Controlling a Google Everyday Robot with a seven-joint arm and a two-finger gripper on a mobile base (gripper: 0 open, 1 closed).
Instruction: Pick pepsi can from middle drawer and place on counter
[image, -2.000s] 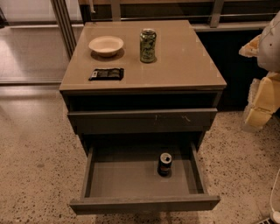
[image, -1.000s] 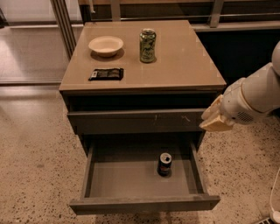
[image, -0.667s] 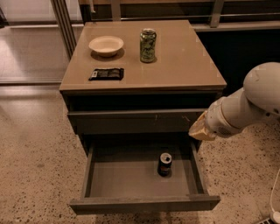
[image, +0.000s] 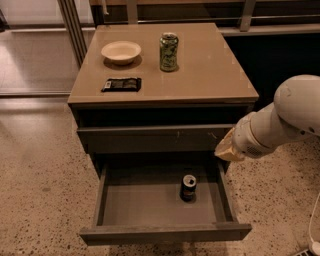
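The pepsi can (image: 188, 188) stands upright on the grey floor of the open middle drawer (image: 135, 205), right of centre. The tan counter (image: 215, 75) tops the cabinet. My white arm reaches in from the right. Its tan gripper end (image: 226, 149) hangs over the drawer's right rear corner, above and to the right of the can and apart from it.
On the counter stand a green patterned can (image: 169, 51), a pale bowl (image: 121, 51) and a black packet (image: 121, 84). A shut grey drawer front with pale scratches (image: 150, 137) sits above the open drawer. Speckled floor lies all around. A metal rail runs behind the cabinet.
My arm has come in from the right and moved left and down, from beside the cabinet to the open drawer's right rear corner. The can has not moved.
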